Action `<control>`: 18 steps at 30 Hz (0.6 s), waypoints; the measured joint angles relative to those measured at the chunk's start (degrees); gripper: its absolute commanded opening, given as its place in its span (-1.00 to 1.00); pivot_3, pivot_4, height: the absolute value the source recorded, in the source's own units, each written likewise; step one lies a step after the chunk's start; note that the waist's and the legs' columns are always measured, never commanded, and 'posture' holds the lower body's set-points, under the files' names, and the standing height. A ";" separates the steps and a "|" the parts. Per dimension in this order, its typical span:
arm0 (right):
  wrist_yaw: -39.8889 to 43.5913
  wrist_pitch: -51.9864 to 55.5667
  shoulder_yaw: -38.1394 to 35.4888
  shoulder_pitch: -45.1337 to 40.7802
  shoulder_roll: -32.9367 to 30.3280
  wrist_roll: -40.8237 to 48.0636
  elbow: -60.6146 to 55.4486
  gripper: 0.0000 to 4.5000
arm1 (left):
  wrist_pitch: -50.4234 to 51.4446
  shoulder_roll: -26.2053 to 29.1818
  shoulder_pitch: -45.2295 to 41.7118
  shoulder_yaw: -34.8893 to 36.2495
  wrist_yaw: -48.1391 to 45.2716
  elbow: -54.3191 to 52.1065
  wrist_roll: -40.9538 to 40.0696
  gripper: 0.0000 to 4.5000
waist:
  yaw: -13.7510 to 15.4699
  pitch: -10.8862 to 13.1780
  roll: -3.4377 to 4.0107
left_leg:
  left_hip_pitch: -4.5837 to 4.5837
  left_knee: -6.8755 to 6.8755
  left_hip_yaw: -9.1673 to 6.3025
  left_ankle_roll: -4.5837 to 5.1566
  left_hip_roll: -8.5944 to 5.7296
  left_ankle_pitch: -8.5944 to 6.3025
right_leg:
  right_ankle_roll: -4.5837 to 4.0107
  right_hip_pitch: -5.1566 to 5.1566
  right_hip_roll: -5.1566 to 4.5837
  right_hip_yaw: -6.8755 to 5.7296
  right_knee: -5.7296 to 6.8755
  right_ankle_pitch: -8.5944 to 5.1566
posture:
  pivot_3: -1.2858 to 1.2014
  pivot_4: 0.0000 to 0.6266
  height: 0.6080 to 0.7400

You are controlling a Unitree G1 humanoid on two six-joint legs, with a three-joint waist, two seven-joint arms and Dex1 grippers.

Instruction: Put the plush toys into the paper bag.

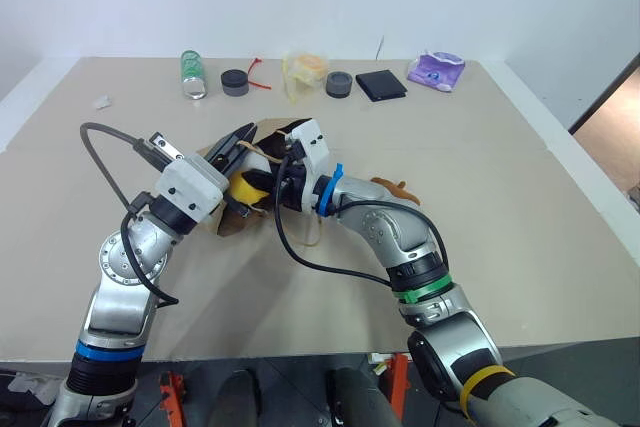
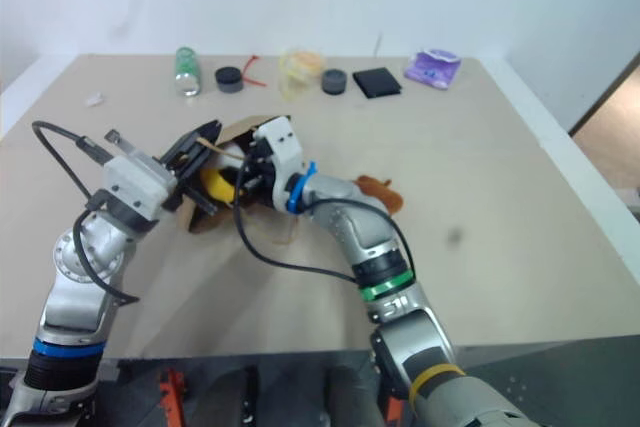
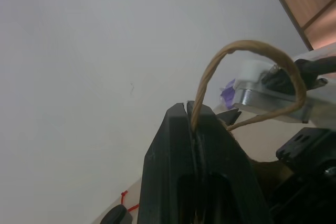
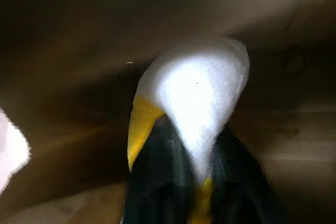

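Egg toy at the mouth of the held-open bag

Nearest, the left hand (image 3: 193,129) is clamped on a handle loop (image 3: 252,72) of the paper bag (image 1: 232,215), lifting its mouth off the tabletop (image 1: 520,197). The right hand (image 4: 202,182) pinches the white-and-yellow egg toy (image 4: 199,93) inside that opening; it should go deeper before letting go, with the handle kept taut. The brown plush (image 1: 395,189) lies just behind the right forearm, still outside. Bottle (image 1: 192,74) and purple packet (image 1: 436,69) sit far back.
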 measured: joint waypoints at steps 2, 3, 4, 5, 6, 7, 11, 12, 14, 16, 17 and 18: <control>1.39 0.06 -0.22 0.98 -1.75 0.26 -1.83 0.53 | 0.03 -0.04 0.00 0.03 0.00 -0.04 0.00 -1.00 | 0.01 0.00 0.00 | -0.01 0.00 0.00 0.00 0.00 0.00 | 0.01 0.00 0.00 0.00 -0.01 -0.01 | 0.03 -0.52 1.00; 1.76 0.09 -0.36 1.40 -2.30 0.50 -2.51 0.67 | 0.03 -0.04 0.01 0.04 0.00 -0.07 -0.01 -1.00 | 0.02 0.00 0.00 | -0.01 0.00 0.00 0.00 0.00 0.00 | 0.01 0.00 0.00 0.00 -0.01 -0.01 | 0.03 -0.52 1.00; 2.28 0.16 -0.50 1.85 -3.02 0.66 -3.28 0.70 | 0.04 -0.04 0.00 0.06 0.00 -0.07 -0.01 -1.00 | 0.02 0.00 0.00 | -0.01 0.00 0.00 0.00 0.00 0.00 | 0.01 -0.01 0.00 0.00 -0.01 -0.01 | 0.03 -0.52 1.00; 4.90 1.25 -1.69 4.17 -6.87 2.26 -8.02 0.95 | 0.01 -0.20 -0.20 0.07 0.00 -0.20 -0.02 -1.00 | 0.08 0.00 0.00 | -0.05 -0.02 -0.02 0.00 0.00 0.00 | 0.00 -0.03 0.00 -0.01 0.00 -0.02 | 0.03 -0.52 1.00; 5.63 1.62 -2.15 4.72 -7.97 2.84 -9.26 0.95 | 0.04 -0.16 -0.23 0.21 0.02 -0.19 -0.02 -1.00 | 0.08 0.00 0.00 | -0.05 -0.02 -0.03 0.00 0.00 0.00 | 0.01 -0.02 0.01 -0.01 0.00 -0.04 | 0.03 -0.52 1.00; 6.37 2.01 -2.64 5.21 -9.30 3.40 -10.62 0.95 | 0.02 -0.16 -0.25 0.27 0.04 -0.21 -0.03 -1.00 | 0.09 0.00 0.00 | -0.05 -0.02 -0.03 0.00 0.00 0.00 | 0.01 -0.02 0.00 -0.01 0.00 -0.04 | 0.03 -0.52 1.00; 11.54 4.49 -6.90 8.66 -18.35 7.10 -17.36 0.95 | 0.05 -0.33 -0.44 0.37 0.05 -0.17 -0.07 -1.00 | 0.03 0.00 0.00 | -0.04 -0.01 -0.02 0.00 0.00 0.00 | 0.01 -0.02 -0.01 -0.01 -0.01 -0.04 | 0.03 -0.52 1.00; 12.74 4.87 -7.72 9.39 -20.67 7.84 -17.99 0.95 | 0.05 -0.33 -0.48 0.41 0.05 -0.13 -0.08 -1.00 | 0.03 0.00 0.00 | -0.02 -0.01 -0.02 0.00 0.00 0.00 | 0.00 -0.02 0.00 -0.01 0.00 -0.04 | 0.03 -0.52 1.00; 13.66 5.42 -9.56 10.22 -23.61 8.36 -18.12 0.95 | 0.03 -0.33 -0.48 0.41 0.03 -0.09 -0.12 -1.00 | -0.03 0.00 0.00 | 0.00 -0.01 -0.02 0.00 0.00 0.00 | -0.02 -0.02 0.00 -0.01 0.00 -0.02 | 0.03 -0.52 1.00; 13.32 5.11 -10.92 10.31 -27.00 6.98 -16.39 0.95 | 0.02 -0.33 -0.50 0.45 0.02 0.03 -0.21 -1.00 | -0.12 0.00 0.00 | 0.04 0.00 -0.01 0.00 0.00 0.00 | -0.03 -0.01 0.00 0.00 0.00 -0.01 | 0.03 -0.52 1.00; 13.20 4.88 -10.96 10.31 -27.77 6.35 -15.68 0.95 | 0.02 -0.33 -0.51 0.45 0.01 0.08 -0.23 -1.00 | -0.11 0.00 0.00 | 0.06 0.00 -0.01 0.00 0.00 0.00 | -0.03 0.01 0.00 0.00 0.00 -0.01 | 0.03 -0.52 1.00; 12.23 3.64 -10.78 10.34 -30.60 2.70 -11.08 0.95 | 0.02 -0.33 -0.51 0.64 0.02 0.29 -0.33 -1.00 | -0.08 0.00 0.00 | 0.07 0.01 -0.01 0.00 -0.02 0.00 | -0.03 0.02 -0.02 0.00 0.00 -0.01 | 0.03 -0.52 1.00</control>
